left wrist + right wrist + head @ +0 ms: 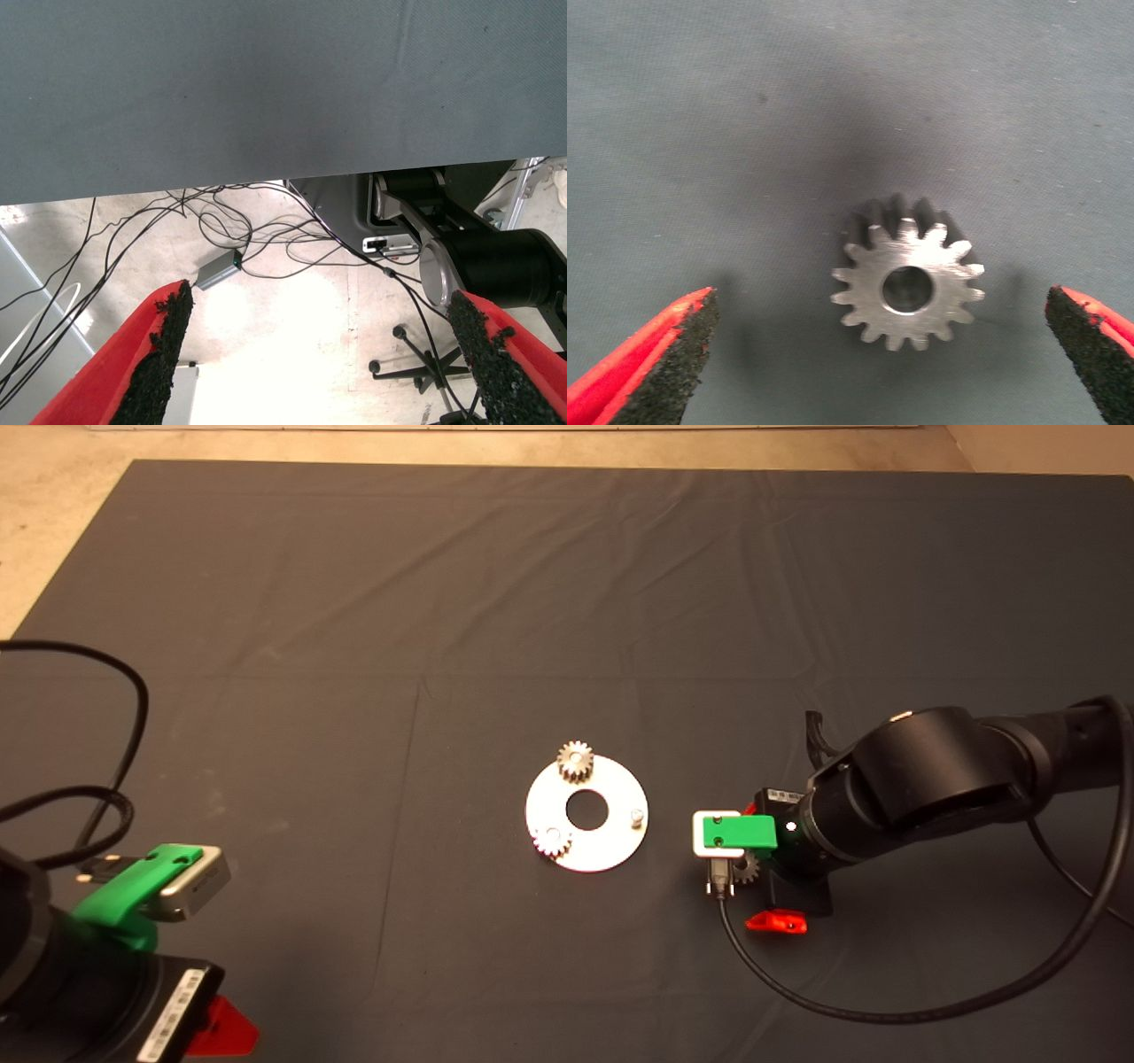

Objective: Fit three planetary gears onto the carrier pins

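Note:
A pale metal disc [611,850] lies mid-mat with three carrier pins. One planetary gear [576,762] sits on the far pin and a second gear [551,840] on the near-left pin. The right pin [635,816] is bare. The third gear [747,866] lies flat on the mat right of the disc. My right gripper [762,866] hovers over it, open. In the right wrist view the gear [908,283] lies between the spread fingers [664,354] without touching them. My left gripper [321,301] is parked at the mat's lower left, open and empty.
The dark mat [354,646] covers the table, with pale floor beyond its far and left edges. Black cables [106,717] loop at the left edge, and another cable [886,1010] trails from the right arm. The left wrist view shows floor cables and a stand base [496,257].

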Available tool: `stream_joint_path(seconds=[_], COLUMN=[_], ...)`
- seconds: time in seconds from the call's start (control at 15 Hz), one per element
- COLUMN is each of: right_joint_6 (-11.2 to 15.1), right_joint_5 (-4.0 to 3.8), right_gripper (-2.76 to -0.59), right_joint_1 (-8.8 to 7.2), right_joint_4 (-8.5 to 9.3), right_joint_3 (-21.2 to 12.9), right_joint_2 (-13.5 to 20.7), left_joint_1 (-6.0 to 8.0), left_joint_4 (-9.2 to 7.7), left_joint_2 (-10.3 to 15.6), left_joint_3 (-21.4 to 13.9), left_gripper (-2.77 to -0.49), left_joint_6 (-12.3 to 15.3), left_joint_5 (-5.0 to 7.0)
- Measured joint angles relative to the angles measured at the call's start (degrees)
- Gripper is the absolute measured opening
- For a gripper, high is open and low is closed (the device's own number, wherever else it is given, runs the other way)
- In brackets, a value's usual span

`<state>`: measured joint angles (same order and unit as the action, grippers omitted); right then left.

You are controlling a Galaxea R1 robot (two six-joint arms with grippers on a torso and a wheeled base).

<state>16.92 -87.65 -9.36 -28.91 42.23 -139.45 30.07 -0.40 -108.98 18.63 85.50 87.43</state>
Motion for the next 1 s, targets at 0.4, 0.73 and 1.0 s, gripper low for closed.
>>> stream_joint_path(seconds=[0.4, 0.73, 1.0], right_joint_6=[-0.02, -0.04, -0.04], right_joint_5=[0.00, 0.00, -0.01], right_gripper=[-0.82, -1.04, -1.13], right_joint_1=[0.94, 0.99, 1.29], right_joint_4=[-0.69, -0.91, -0.96], right_joint_3=[0.35, 0.38, 0.38], right_joint_2=[0.44, 0.56, 0.61], left_joint_1=[0.00, 0.00, 0.00], left_joint_4=[-0.28, -0.33, -0.39], left_joint_2=[0.11, 0.11, 0.09], left_joint_3=[0.00, -0.02, -0.02], left_gripper=[-1.22, -1.22, -1.22], left_joint_6=[0.00, 0.00, 0.00], left_joint_5=[-0.02, -0.02, -0.01])
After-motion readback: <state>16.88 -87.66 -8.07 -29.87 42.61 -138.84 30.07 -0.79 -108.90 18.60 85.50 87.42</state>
